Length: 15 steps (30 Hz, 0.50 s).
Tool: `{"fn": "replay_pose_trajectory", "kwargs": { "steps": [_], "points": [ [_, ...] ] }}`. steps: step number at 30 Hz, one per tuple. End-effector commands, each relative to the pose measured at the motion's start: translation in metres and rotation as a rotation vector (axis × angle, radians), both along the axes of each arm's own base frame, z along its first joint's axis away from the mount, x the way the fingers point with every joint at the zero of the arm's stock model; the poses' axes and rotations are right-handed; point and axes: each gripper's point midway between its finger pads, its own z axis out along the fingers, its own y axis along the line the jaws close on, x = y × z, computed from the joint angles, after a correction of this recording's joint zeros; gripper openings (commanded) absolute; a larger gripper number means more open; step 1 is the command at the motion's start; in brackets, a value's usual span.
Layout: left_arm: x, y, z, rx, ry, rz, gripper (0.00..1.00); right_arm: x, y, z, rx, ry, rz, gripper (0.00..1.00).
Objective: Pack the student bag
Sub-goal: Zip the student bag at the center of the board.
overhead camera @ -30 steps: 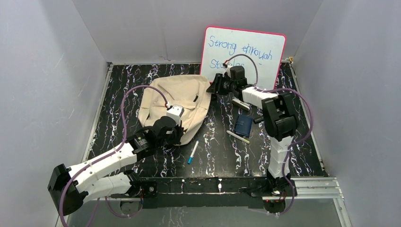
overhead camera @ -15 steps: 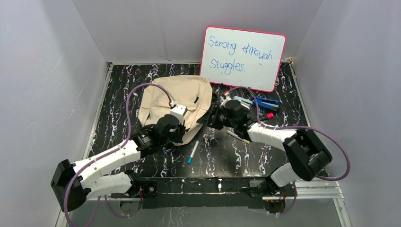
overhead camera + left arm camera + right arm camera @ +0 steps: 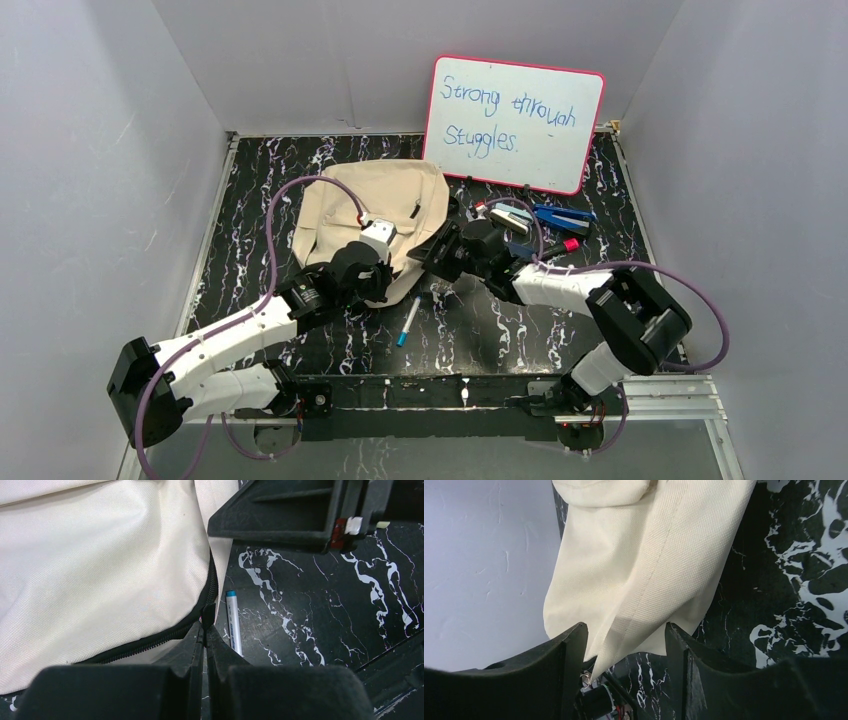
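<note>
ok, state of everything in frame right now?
student bag: lying flat on the table, visible zipper stretch closed
left claw: shut on the zipper pull
right claw: open, fingers either side of the bag's edge
whiteboard: upright at the back, written on
pen: lying flat beside the bag
</note>
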Motion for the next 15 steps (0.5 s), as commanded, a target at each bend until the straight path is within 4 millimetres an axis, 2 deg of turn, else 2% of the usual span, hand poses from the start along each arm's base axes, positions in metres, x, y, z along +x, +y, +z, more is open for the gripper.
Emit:
{"fn": "replay_pose_trajectory", "kwargs": {
  "steps": [1,3,6,10,12,15],
  "points": [
    [0.004,-0.007,0.018,-0.042,-0.037,-0.016,0.0,0.002,0.024,0.023,0.108,-0.01,0.018,0.66],
    [0.004,-0.008,0.019,-0.043,-0.042,-0.019,0.0,0.0,0.031,0.023,0.112,-0.01,0.038,0.62],
    [0.006,-0.005,0.02,-0.036,-0.053,-0.005,0.0,0.0,0.034,0.02,0.12,-0.012,0.047,0.48],
    [0.011,0.002,0.022,-0.031,-0.075,0.046,0.0,-0.001,0.03,0.009,0.103,-0.013,0.037,0.14],
    [0.015,0.008,0.024,-0.026,-0.088,0.086,0.0,-0.001,0.027,0.003,0.09,-0.013,0.033,0.01],
    [0.022,0.025,0.025,0.006,-0.111,0.187,0.0,-0.003,0.023,0.0,0.079,-0.017,0.026,0.0]
  ]
}}
